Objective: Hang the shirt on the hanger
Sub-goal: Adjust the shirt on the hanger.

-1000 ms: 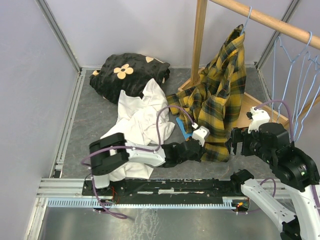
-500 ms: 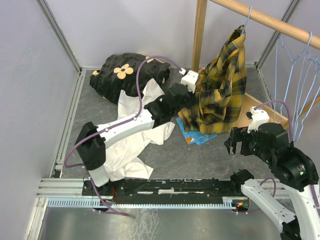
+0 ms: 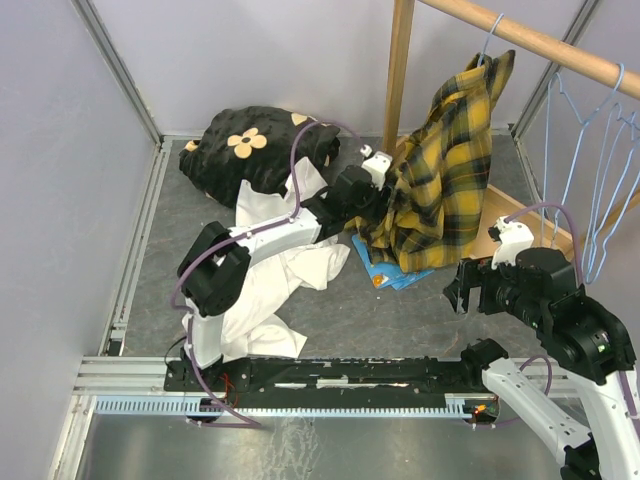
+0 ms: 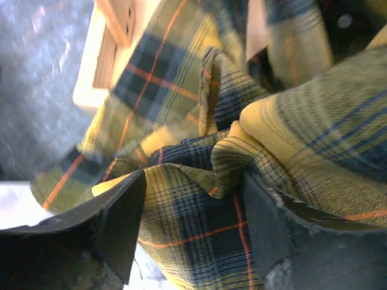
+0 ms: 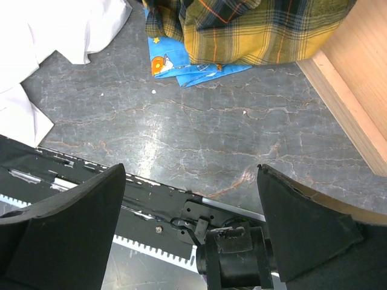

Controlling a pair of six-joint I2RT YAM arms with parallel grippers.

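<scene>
The yellow-and-black plaid shirt [image 3: 445,170] hangs from a pale-blue hanger [image 3: 490,35] whose hook sits on the wooden rail [image 3: 540,42]; only the hook shows. The shirt's lower part is bunched near the rack's base. My left gripper [image 3: 375,195] is at the shirt's lower left edge. In the left wrist view its jaws [image 4: 193,199] stand apart, with a loose plaid fold [image 4: 181,223] lying between them. My right gripper [image 3: 462,285] hovers over the floor to the shirt's lower right, open and empty [image 5: 190,175]. The shirt's hem [image 5: 254,30] shows at the top of the right wrist view.
A white garment [image 3: 275,250] and a black cloth with cream flowers [image 3: 250,145] lie to the left. A blue printed cloth [image 3: 385,265] sits under the shirt's hem. The wooden rack's post [image 3: 398,70] and base [image 5: 357,109] stand behind. Spare hangers [image 3: 600,150] hang at the right.
My left arm carried the shirt's hem from the near table back toward the rack, bunching the cloth there. Its jaws have come apart. The right arm barely moved.
</scene>
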